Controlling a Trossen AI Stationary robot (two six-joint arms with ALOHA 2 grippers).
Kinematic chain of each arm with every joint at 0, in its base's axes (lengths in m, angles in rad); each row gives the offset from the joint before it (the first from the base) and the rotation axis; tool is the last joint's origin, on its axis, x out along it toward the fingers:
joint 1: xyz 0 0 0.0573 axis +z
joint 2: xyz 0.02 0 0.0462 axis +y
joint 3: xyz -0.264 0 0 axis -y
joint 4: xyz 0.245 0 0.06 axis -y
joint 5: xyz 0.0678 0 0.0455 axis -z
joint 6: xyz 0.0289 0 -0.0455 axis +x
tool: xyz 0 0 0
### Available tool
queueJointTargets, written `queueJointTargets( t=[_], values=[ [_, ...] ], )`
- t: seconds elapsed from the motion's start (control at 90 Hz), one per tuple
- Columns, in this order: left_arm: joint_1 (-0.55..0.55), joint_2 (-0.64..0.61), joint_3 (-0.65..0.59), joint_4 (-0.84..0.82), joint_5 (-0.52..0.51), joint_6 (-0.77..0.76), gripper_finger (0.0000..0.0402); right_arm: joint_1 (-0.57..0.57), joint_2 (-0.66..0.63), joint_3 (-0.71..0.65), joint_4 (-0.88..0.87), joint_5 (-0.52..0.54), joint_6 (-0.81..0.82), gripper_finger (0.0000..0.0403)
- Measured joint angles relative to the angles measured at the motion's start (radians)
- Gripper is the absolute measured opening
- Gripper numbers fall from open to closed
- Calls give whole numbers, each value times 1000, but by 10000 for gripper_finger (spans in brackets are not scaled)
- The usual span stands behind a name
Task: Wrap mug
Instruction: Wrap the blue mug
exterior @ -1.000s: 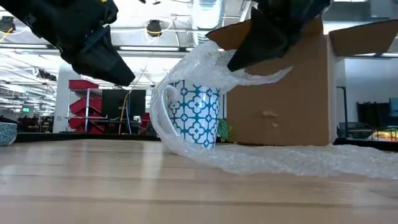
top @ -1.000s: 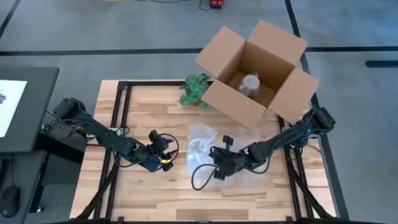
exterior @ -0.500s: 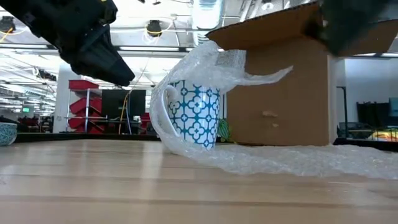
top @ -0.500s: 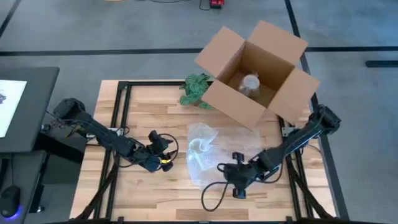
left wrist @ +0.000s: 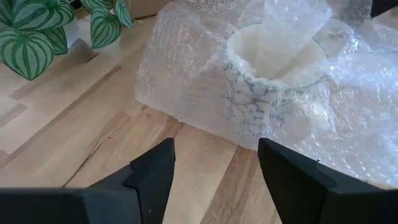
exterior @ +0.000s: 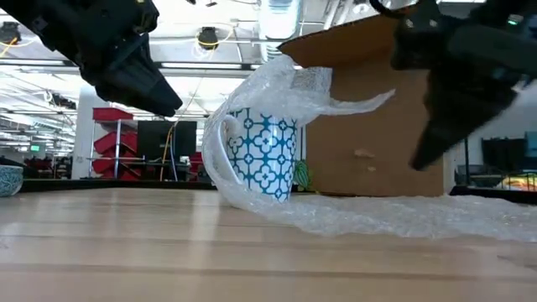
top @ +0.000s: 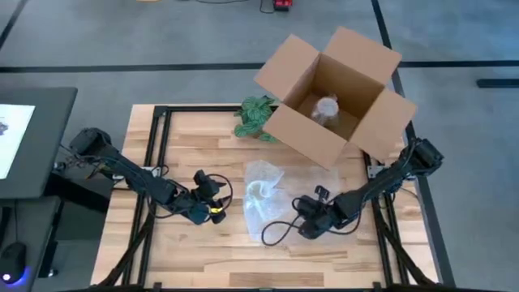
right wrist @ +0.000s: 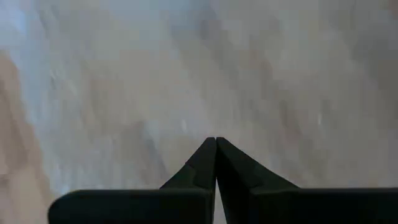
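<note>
1. Mug (exterior: 264, 151): upright mid-table, half draped in bubble wrap (top: 276, 203).
2. Left gripper (top: 212, 208): fingers wide, waiting left of it.
3. Right gripper (top: 306, 229): fingers pressed together (holding nothing); re-grip the loose sheet edge low before you fold.

Only the right arm differs. A second ago the right gripper (top: 305, 229) is at the mug (top: 260, 191), just off its 4 o'clock side over the bubble wrap (top: 280, 199); half a second ago it is well out toward 5 o'clock near the table's front edge. Now it sits between those two spots, at about 4 o'clock from the mug, its fingers (right wrist: 216, 163) pressed together over the wrap.
</note>
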Motion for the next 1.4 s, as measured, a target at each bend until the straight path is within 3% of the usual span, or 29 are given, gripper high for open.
queueJointTargets(
  t=[0.233,0.422,1.122,1.4],
  values=[
    [0,0,0,0,2,-3,212,-32,-1,2,352,6,-258,0],
    [0,0,0,0,4,-4,212,-82,-2,2,502,6,-333,0],
    [0,0,0,-1,6,-3,212,-231,39,105,433,-53,-376,0],
    [0,0,0,0,6,-3,212,-297,47,181,332,-180,-370,0]
  ],
)
